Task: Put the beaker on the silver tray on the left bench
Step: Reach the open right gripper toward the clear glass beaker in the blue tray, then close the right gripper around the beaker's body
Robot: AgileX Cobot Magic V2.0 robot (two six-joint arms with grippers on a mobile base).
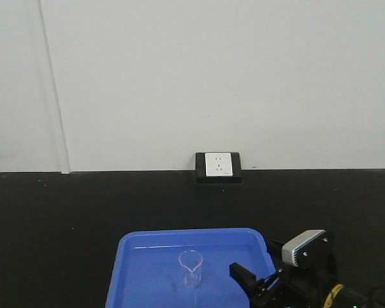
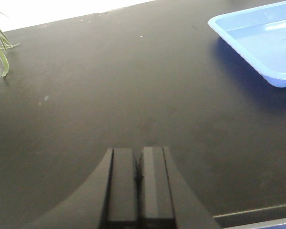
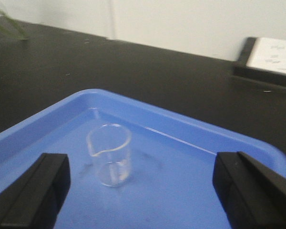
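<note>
- Beaker point(image 1: 190, 268) first: it stands upright inside the blue tray point(image 1: 135, 256), low in the centre of the front view; its spout faces the cameras, and it looks empty (as far as clear glass lets us tell).
- We see the right gripper point(image 3: 140, 176) with its jaws spread wide; one finger sits at the lower left of the wrist view and the other at the lower right, with the beaker between them in the frame but further in and not touched; we read that wide spread as room for the flared rim during an approach.
- In the front view the right gripper point(image 1: 253, 279) hangs at the tray's lower right edge, low and level with the glass; we judge that a side grasp on the wall is intended rather than one from above.
- The left gripper point(image 2: 138, 176) is clenched on nothing, its jaws pressed together over bare black bench top point(image 2: 109, 95); it sits clear of the tray's corner at the upper right of its view, so we take it to be parked out of the way.
- We cannot find the silver tray in any view; only green leaves point(image 2: 0, 47) at the upper left and a wall socket point(image 1: 218, 165) mid-frame mark the surroundings; the carry leftward has not begun.
</note>
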